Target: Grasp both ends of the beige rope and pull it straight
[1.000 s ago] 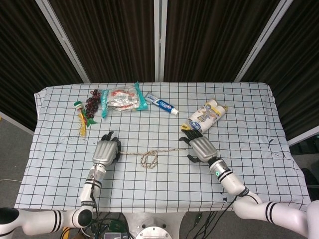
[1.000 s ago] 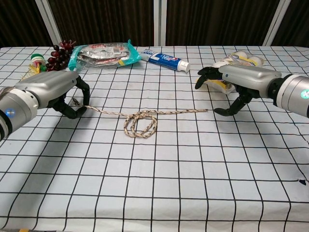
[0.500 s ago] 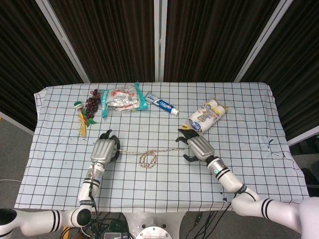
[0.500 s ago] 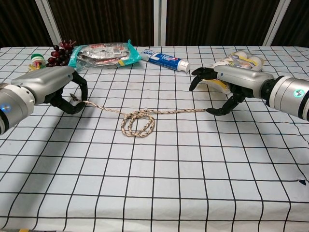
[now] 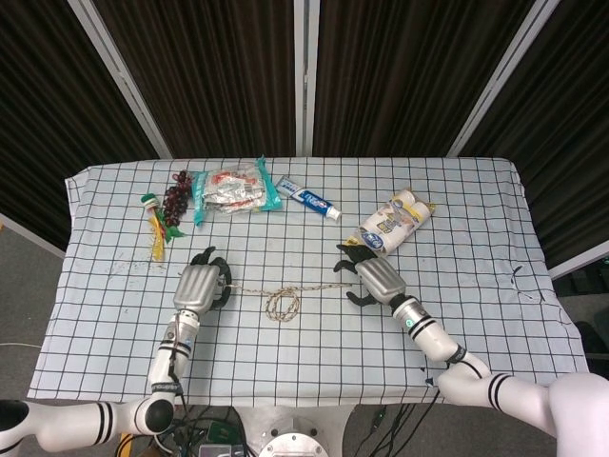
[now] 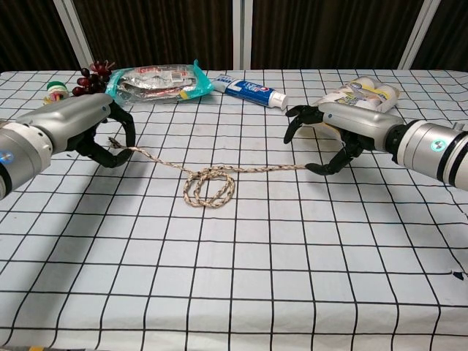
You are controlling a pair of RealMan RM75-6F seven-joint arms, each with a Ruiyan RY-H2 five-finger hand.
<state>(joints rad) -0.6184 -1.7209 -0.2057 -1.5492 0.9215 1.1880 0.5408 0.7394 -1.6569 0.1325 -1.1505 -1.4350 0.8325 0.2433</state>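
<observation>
The beige rope (image 6: 210, 185) lies across the checked cloth with a double loop in its middle (image 5: 283, 305). My left hand (image 6: 86, 129) sits at the rope's left end with thumb and fingers curled around it, and the short tip pokes out past the fingers. The rope slopes up slightly from the loop towards that hand (image 5: 200, 286). My right hand (image 6: 338, 136) arches over the rope's right end with its fingers spread. Its thumb tip is down at the rope's tip, the other fingers are lifted clear, and nothing is pinched. In the head view this hand (image 5: 371, 278) sits just right of the rope's end.
Along the far side lie grapes (image 6: 93, 77), a clear snack packet (image 6: 155, 79) and a toothpaste tube (image 6: 252, 91). A yellow-and-white pack (image 6: 362, 91) lies just behind my right hand. A yellow-green item (image 5: 155, 228) is at the far left.
My right hand moved left, coming down over the rope's right end with its thumb at the tip. My left hand drew the left end slightly up and left, tightening that stretch.
</observation>
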